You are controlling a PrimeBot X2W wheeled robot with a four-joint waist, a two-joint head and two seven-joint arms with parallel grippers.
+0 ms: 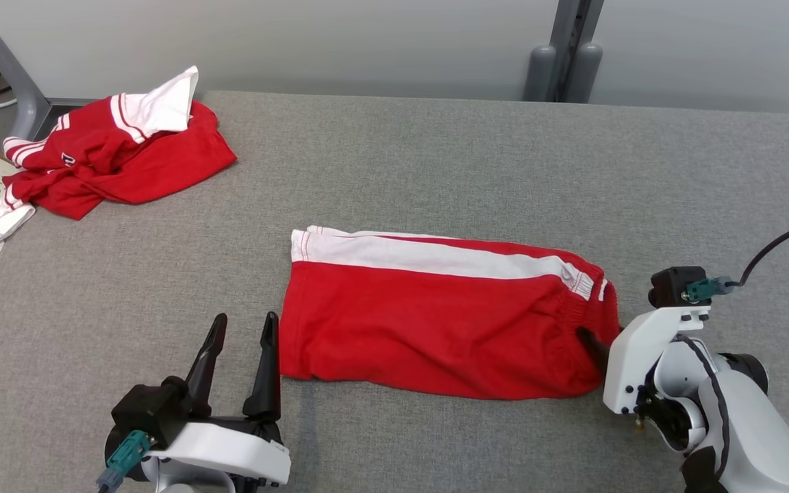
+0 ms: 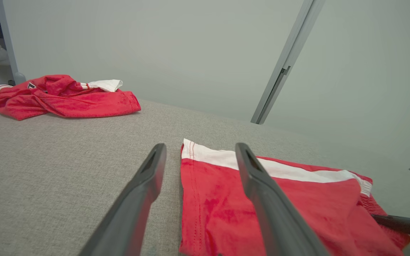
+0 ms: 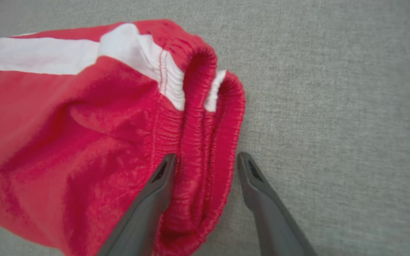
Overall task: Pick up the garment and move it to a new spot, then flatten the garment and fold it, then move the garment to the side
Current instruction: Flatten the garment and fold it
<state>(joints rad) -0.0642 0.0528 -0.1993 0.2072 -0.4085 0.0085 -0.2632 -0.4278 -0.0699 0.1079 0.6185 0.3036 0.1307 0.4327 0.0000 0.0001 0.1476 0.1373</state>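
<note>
garment [image 1: 435,322] is lying folded flat at frame centre; move aside apparently pending | right gripper [image 3: 206,160] is straddling the waistband [image 3: 205,117] at centre right, fingers wide, not clamping | left gripper [image 1: 245,322] is hovering lower left, fingers wide, empty

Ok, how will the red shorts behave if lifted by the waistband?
Probably floppy: the red shorts lie limp and creased, so the free end should hang and drag. Likely light, being thin cloth. The waistband, bunched thick between the open jaws of the right tool, should grip well, though the folded layers may slide apart.
</note>
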